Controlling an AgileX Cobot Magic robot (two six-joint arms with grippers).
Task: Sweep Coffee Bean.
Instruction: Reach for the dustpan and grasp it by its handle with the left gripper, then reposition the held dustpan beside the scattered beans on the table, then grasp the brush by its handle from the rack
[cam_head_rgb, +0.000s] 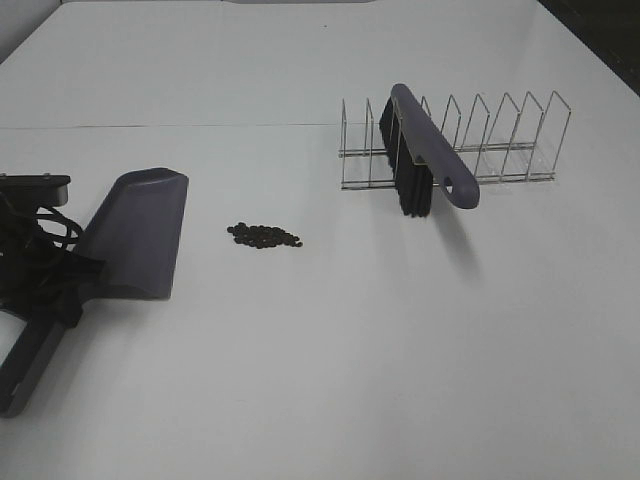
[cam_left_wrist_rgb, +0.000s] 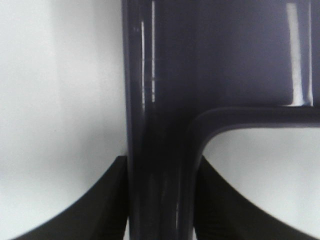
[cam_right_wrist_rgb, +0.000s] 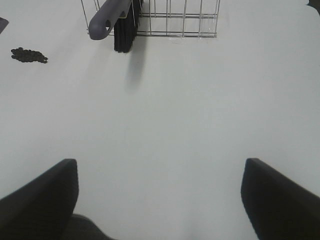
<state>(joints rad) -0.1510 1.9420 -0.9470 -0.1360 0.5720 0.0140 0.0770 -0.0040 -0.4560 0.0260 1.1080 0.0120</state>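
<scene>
Grips dustpan (cam_head_rgb: 135, 235) handle w/ L gripper (cam_left_wrist_rgb: 160, 210), pan left of beans (cam_head_rgb: 263, 236) to catch them. Holds R gripper (cam_right_wrist_rgb: 160, 200) spread, empty, facing brush (cam_head_rgb: 425, 150) in far rack (cam_head_rgb: 500, 152).

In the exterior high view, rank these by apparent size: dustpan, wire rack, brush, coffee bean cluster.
1. dustpan and wire rack: too alike to rank, and the dustpan lies nearer the camera
2. brush
3. coffee bean cluster

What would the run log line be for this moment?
left gripper: shut on dustpan; right gripper: open, empty; brush: in wire rack; coffee beans: on table, apart from dustpan
</scene>
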